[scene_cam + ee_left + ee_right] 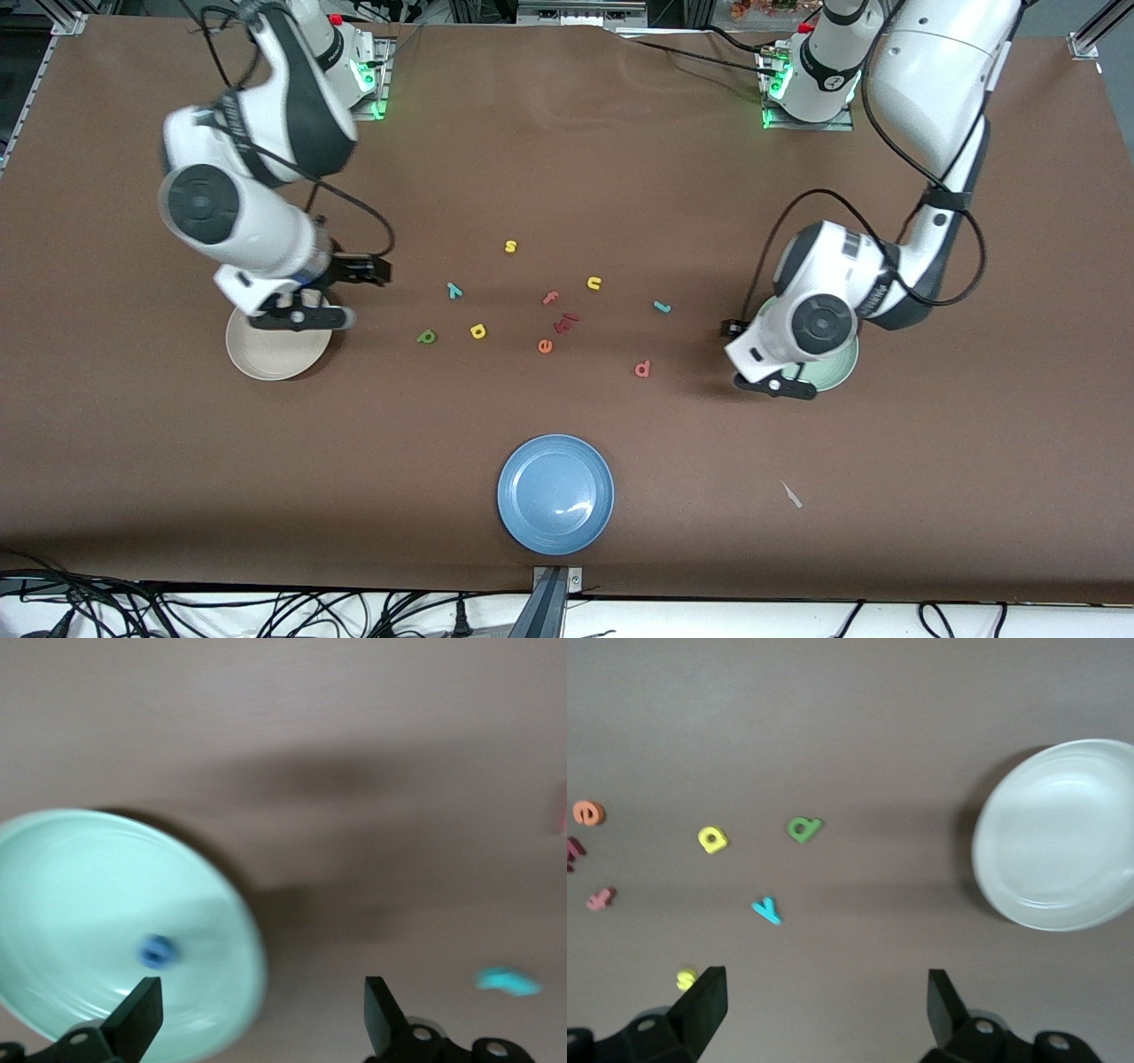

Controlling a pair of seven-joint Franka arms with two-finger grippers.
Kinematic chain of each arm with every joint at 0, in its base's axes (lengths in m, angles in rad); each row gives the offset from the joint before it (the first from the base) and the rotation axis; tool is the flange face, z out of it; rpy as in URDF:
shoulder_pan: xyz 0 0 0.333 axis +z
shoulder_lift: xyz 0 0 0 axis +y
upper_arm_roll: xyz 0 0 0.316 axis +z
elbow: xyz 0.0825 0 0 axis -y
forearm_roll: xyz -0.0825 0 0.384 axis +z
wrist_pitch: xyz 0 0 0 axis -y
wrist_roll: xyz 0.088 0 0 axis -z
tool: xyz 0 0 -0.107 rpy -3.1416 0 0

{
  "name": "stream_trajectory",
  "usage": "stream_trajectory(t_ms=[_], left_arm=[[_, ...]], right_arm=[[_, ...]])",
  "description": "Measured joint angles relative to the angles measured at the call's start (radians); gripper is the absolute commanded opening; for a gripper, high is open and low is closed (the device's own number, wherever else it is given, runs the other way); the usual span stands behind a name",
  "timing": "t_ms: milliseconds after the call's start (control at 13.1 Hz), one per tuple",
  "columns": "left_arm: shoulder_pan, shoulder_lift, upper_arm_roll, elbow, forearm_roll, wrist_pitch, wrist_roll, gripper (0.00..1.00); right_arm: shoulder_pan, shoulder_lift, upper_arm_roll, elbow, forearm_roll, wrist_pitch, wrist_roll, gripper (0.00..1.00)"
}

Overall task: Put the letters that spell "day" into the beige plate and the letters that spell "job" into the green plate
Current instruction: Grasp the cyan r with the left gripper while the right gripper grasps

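The green plate (840,369) lies at the left arm's end of the table and holds the blue o (157,950). My left gripper (778,383) hangs open and empty over that plate's rim (53,904), its midpoint (261,1019) by the edge. The teal j (662,307) and salmon b (642,369) lie on the table mid-way. The beige plate (275,359) is empty at the right arm's end. My right gripper (301,315) hovers open high beside it. Green d (803,827), yellow a (712,839) and teal y (767,910) lie near the table's middle.
A blue plate (555,494) sits near the front camera. Loose letters lie in the middle: yellow s (510,246), yellow u (594,283), salmon f (550,298), orange e (545,346) and a dark red piece (565,322). A pale scrap (791,494) lies toward the left arm's end.
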Motion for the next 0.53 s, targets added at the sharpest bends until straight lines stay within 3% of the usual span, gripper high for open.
stream_trajectory(t_ms=[229, 533], left_arm=[[-0.070, 0.004, -0.014, -0.001, -0.010, 0.034, -0.322, 1.00], [-0.098, 0.020, -0.015, -0.025, -0.158, 0.071, -0.616, 0.99]], right_arm=[[0.060, 0.017, 0.000, -0.118, 0.000, 0.199, 0.077, 1.00], [0.130, 0.098, 0.000, -0.175, 0.000, 0.415, 0.115, 1.00]])
